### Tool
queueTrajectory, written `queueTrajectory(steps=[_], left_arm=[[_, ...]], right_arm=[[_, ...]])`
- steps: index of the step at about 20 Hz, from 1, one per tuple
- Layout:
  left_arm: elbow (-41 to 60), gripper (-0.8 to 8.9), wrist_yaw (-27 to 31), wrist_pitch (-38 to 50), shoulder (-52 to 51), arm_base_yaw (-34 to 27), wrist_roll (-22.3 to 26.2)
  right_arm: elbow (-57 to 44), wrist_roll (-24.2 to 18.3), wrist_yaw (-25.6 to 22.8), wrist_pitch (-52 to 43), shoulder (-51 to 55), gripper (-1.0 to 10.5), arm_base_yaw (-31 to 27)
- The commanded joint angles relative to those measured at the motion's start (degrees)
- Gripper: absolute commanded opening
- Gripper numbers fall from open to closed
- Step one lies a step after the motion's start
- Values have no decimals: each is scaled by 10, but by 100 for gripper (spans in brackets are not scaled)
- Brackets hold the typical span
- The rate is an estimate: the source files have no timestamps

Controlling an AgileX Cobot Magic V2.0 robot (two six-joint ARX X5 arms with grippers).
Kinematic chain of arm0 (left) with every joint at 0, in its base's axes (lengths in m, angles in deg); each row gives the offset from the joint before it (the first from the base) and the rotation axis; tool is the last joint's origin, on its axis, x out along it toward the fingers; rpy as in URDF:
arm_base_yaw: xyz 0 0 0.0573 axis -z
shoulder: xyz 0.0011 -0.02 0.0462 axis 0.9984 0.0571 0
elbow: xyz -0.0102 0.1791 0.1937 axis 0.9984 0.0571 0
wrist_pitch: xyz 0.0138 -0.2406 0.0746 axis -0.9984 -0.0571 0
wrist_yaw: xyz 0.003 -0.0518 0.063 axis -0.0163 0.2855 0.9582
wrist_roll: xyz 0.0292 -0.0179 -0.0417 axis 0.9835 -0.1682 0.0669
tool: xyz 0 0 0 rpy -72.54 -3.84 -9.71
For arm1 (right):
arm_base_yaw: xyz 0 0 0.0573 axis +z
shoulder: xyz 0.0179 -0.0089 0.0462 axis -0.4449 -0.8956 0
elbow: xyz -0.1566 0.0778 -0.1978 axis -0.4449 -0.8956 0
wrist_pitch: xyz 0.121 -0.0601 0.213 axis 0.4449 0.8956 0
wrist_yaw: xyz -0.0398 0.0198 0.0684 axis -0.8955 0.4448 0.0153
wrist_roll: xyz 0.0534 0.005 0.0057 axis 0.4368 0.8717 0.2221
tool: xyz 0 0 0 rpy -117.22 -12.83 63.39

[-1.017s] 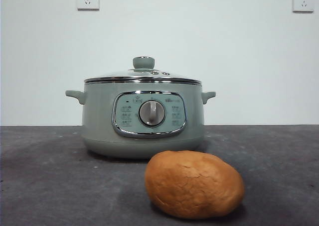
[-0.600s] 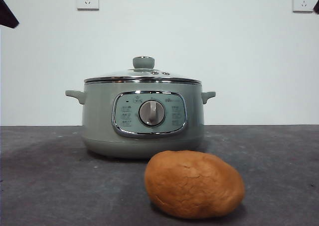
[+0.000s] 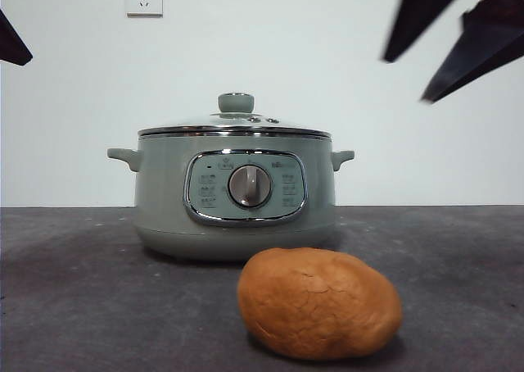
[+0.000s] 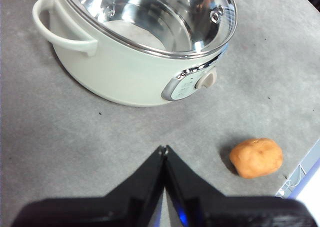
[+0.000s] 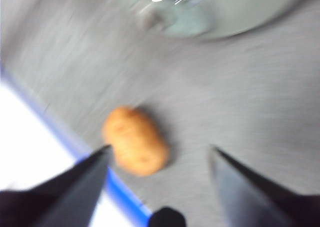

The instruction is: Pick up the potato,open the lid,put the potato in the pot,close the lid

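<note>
While the potato point(image 3: 319, 304) lies free on the dark grey table point(image 3: 82, 306), it sits in front of the pot point(image 3: 235, 196) and a little to the side of the control dial point(image 3: 250, 186), apart from the pot's base and with nothing gripping it. On the pot, the lid point(image 3: 235, 124) is seated with its chrome rim level and its sage-green knob point(image 3: 236, 103) upright at the centre; through the glass the left wrist view shows the shiny bare inner bowl. Each side of the pot carries a small handle. High above the table and off to one side of the pot, the right gripper point(image 3: 446, 40) shows in the front view as two dark, blurred jaws spread wide apart, holding nothing; its own wrist view, also smeared, has the potato point(image 5: 135, 141) lying between and beyond those parted jaws. At the opposite top corner only a black tip of the left gripper point(image 4: 163, 149) is seen in the front view; its wrist view shows the jaws pressed together with nothing between them, well above the table, with pot point(image 4: 125, 67) and potato point(image 4: 256, 157) both clear of it.
</note>
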Motion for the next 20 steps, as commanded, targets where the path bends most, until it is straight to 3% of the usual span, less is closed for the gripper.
queueTrajectory(steps=[1, 3, 9, 20], left_arm=[[0, -4, -3, 2, 1, 0, 11], [0, -4, -3, 2, 1, 0, 11], [0, -4, -3, 2, 1, 0, 11], [0, -4, -3, 2, 1, 0, 11]], right_arm=[[1, -7, 0, 1, -29, 740, 53], [1, -9, -11, 0, -58, 792, 97], [1, -37, -137, -7, -121, 792, 193], [1, -52, -199, -72, -229, 788, 248]])
